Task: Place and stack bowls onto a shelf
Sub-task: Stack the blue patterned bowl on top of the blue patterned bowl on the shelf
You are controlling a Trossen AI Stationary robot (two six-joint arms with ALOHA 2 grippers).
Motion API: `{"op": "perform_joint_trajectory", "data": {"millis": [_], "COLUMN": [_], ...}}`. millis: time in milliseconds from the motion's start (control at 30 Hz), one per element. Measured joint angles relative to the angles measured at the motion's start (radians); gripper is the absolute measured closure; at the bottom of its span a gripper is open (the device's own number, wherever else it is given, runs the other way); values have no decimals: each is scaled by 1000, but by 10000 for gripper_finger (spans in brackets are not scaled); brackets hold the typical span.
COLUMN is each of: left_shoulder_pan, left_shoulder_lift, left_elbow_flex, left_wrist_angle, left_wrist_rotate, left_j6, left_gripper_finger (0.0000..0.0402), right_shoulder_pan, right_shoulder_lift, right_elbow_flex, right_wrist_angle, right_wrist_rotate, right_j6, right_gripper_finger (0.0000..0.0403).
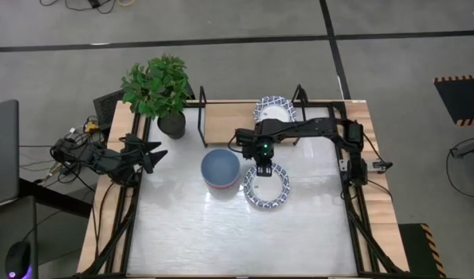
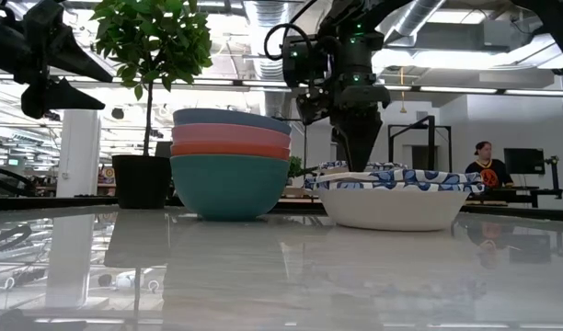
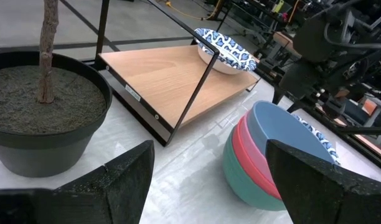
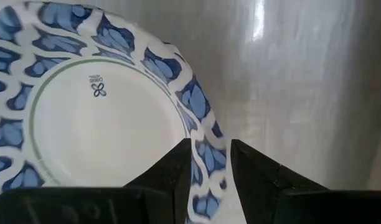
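Observation:
A white bowl with a blue patterned rim (image 1: 268,188) sits on the table, right of a stack of four plain bowls (image 1: 220,169), blue on pink on red on teal (image 2: 230,165). A second patterned bowl (image 1: 274,108) rests on the right end of the shelf's wooden plank (image 1: 233,120). My right gripper (image 1: 262,171) points down over the near patterned bowl's far rim and is partly open around it. My left gripper (image 1: 148,155) hangs open above the table's left side, near the plant pot, touching nothing. My right gripper straddles the patterned bowl's rim (image 4: 208,163) on its far side, one finger (image 4: 176,171) inside the bowl and the other (image 4: 253,174) outside. It comes from above, pointing down. The bowl (image 2: 392,204) stands level with its base on the table.
A dark pot with a leafy plant (image 1: 166,101) stands at the shelf's left end. The shelf's black wire end frames (image 3: 197,93) rise at both ends of the plank. The plank's left and middle are bare. Bare tabletop (image 1: 237,232) stretches toward the near edge.

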Motion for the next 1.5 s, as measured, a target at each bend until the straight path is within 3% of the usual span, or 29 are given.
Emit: {"op": "perform_joint_trajectory", "data": {"millis": [500, 967, 1500], "left_shoulder_pan": [0, 0, 0], "left_shoulder_lift": [0, 0, 0], "left_elbow_flex": [0, 0, 0], "left_wrist_angle": [0, 0, 0], "left_wrist_rotate": [-1, -4, -4], "left_j6": [0, 0, 0], "left_gripper_finger": [109, 109, 109], "right_shoulder_pan": [1, 1, 0], "right_shoulder_lift": [-6, -6, -9], "right_elbow_flex": [-65, -63, 80], "right_wrist_angle": [27, 23, -128], "right_wrist_rotate": [36, 39, 64], "right_j6": [9, 19, 24], "right_gripper_finger": [277, 362, 378]}}
